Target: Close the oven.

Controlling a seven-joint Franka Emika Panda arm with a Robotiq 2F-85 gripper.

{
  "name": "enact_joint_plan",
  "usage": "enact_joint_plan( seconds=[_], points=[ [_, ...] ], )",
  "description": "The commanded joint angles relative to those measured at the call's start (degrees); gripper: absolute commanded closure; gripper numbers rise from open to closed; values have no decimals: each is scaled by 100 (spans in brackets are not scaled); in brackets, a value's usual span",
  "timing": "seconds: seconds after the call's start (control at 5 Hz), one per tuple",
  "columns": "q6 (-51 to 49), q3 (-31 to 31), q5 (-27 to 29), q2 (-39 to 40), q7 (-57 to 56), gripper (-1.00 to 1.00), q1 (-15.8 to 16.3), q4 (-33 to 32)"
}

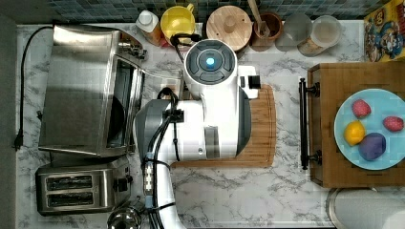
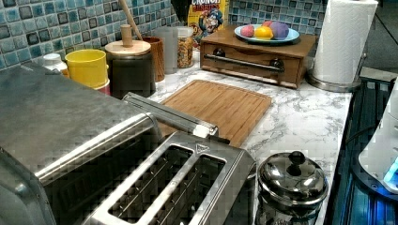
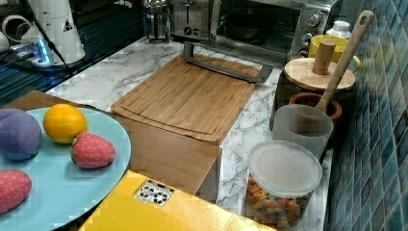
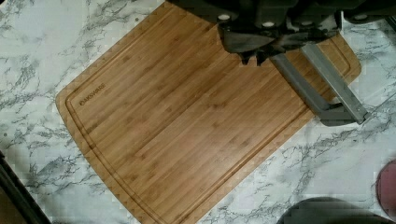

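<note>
Leftmost in the top view, the toaster oven [image 1: 81, 90] sits at the marble countertop's [image 1: 286, 191] left edge, door dropped open, its bar handle [image 4: 322, 86] reaching over the bamboo cutting board [image 4: 196, 121]. Gripper [image 4: 254, 58] hovers above that handle; its fingers are closed.

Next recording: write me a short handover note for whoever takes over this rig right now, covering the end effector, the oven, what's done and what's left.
End effector: seen in the wrist view high above the oven door's handle, over the cutting board; holding nothing visible.
Oven: at the top view's left, beside the toaster. Its door is folded down flat, the handle resting over the cutting board's edge.
Done: arm brought high above the handle; door not yet lifted.
Left: get under or behind the handle and swing the door up until it shuts.
</note>
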Motion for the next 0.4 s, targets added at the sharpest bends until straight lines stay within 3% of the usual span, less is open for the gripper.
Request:
enact_joint_plan(
  seconds=[0.2, 0.4],
  points=[
    [24, 49, 0, 41, -1, 100, 51, 1],
    [864, 7, 477, -618, -827, 100, -81, -1199]
  ],
)
